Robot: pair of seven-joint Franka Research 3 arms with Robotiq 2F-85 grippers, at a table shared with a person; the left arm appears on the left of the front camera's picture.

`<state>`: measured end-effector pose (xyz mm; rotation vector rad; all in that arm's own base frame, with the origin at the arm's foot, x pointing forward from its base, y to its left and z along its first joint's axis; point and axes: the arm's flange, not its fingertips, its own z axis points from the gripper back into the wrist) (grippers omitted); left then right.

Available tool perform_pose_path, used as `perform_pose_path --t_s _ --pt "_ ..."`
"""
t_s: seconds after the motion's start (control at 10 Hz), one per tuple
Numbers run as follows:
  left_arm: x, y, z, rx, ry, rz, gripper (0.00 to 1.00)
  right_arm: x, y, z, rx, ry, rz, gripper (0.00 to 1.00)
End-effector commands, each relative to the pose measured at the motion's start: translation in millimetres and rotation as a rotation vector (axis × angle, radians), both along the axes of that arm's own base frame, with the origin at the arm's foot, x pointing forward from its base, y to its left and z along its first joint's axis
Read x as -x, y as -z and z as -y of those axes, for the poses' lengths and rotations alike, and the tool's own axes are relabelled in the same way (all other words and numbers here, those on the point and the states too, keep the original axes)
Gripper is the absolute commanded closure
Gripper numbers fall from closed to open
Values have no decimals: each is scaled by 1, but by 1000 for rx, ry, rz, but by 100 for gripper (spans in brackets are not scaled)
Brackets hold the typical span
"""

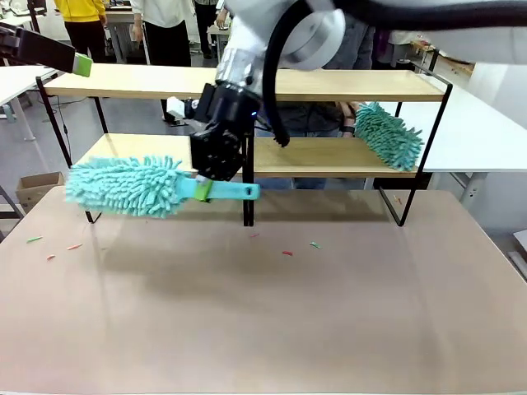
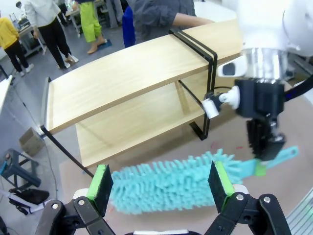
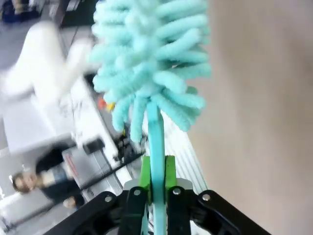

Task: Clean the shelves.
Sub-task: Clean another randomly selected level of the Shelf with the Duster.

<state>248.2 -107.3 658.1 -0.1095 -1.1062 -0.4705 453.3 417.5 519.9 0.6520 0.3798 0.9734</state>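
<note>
Right tool (image 1: pixel 203 190) hanging well above counter (image 1: pixel 272 313), pointing down, jaws clamping flat handle of teal duster (image 1: pixel 123 186), fluffy head sticking out to left. Left tool (image 1: pixel 81 64) hovering high at left, gaping wide, gripping nothing. Dusters: two; second duster (image 1: pixel 389 134) resting on lower board, right end. Shelves (image 1: pixel 329 85) standing at counter's far side. Person (image 1: pixel 329 115) behind being mostly hidden by arm.

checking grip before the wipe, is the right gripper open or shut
Shut: the right gripper clamps the teal duster by its handle, between its green pads.

White tables (image 1: pixel 486 127) flank a grey floor (image 1: pixel 132 115) with a cardboard box (image 1: pixel 37 188).
</note>
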Motion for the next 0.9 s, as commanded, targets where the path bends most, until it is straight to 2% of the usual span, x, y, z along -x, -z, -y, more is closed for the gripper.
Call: perform_pose_path --t_s 0.0,0.3,0.5,0.7,0.8 --pt "1 3 -1 6 0 6 0 15 -4 41 -65 -23 -40 88" --pt "1 3 -1 6 0 6 0 44 7 74 -98 -104 -57 88" --pt "1 3 -1 6 0 6 0 102 17 121 -90 -189 -63 88" --pt "1 3 -1 6 0 6 0 164 31 199 -62 -99 -13 88" --pt "1 3 -1 6 0 6 0 188 36 227 -85 -43 41 88"
